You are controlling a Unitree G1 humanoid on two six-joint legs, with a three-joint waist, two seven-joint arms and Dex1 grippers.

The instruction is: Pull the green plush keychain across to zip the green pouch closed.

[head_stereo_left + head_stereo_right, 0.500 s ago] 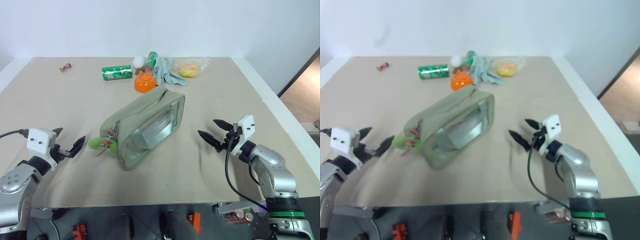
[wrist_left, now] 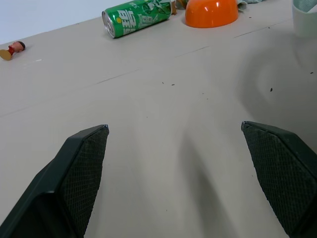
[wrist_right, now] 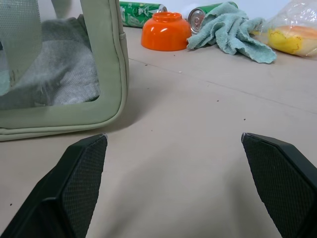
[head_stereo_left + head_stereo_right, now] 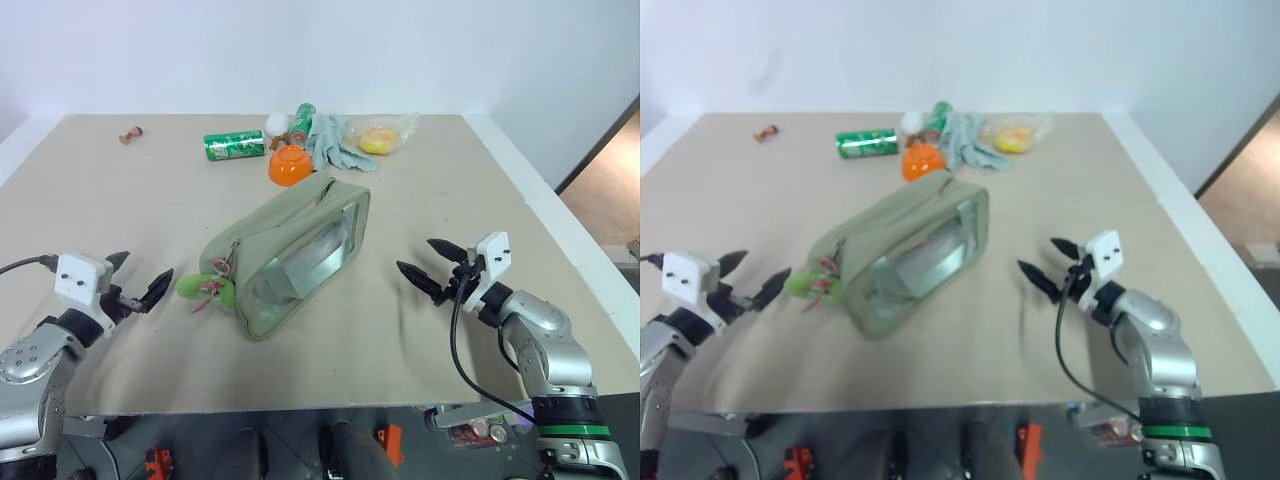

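Note:
The green pouch [image 4: 290, 252] lies on its side in the middle of the table, its clear panel facing me. At its near left end rests the green plush keychain [image 4: 207, 288], a lime fuzzy blob with reddish strings. My left gripper [image 4: 138, 281] hovers open just left of the keychain, a short gap between them. Over at the right, my right gripper [image 4: 432, 266] is open too, pointing toward the pouch from a hand's width away. In the right wrist view the pouch [image 3: 64, 74] sits ahead of the wide-spread fingers [image 3: 79, 188].
At the table's far side lie a green soda can [image 4: 234, 145], an orange bowl [image 4: 288, 165], a pale blue-green cloth, a second can [image 4: 302, 118], a white ball [image 4: 276, 123] and a clear bag with something yellow [image 4: 380, 138]. A small figure [image 4: 130, 134] sits far left.

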